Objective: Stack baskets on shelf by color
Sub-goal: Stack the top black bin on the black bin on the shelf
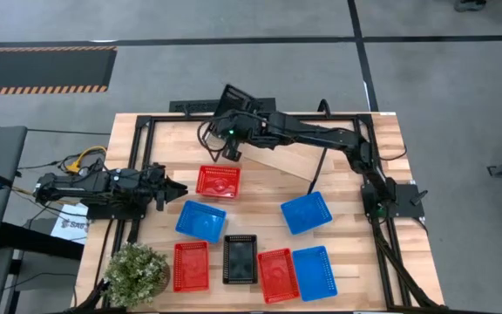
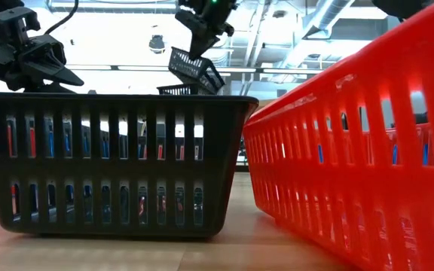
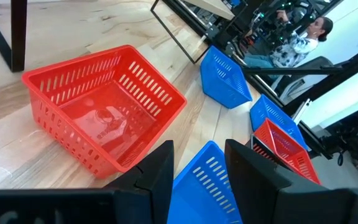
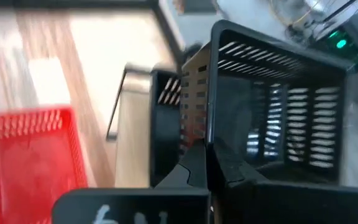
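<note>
Item: baskets sorted by colour onto the shelf [image 1: 281, 160], early stage. You have the right gripper [image 4: 199, 163] clamped on the rim of a black basket [image 4: 272, 106], carried tilted in the air above the far end of the shelf, near the table's far edge; the low view shows that basket hanging above the rim of a second black basket [image 2: 178, 90], which looks already placed on the shelf, so the black stack appears begun and this one is about to join it. Your left gripper [image 3: 197, 171] waits near the table's left edge with its fingers apart and nothing between them, pointing toward a red basket [image 1: 219, 181] just beyond it. Still on the table [image 1: 356, 262]: that red basket near the middle, a blue basket [image 1: 200, 220] just toward the near edge from it, a second blue one [image 1: 306, 212] toward the right edge, and along the near edge a row of red [image 1: 191, 265], black [image 1: 240, 259], red [image 1: 278, 275] and blue [image 1: 315, 273]. By my count seven remain unstacked; no red or blue stack is started. Other contents: a potted plant [image 1: 135, 269] at the near left corner, beside the near-edge red basket, which may crowd a reach there. A seated person [image 3: 303, 40] shows beyond the table in the left wrist view.
</note>
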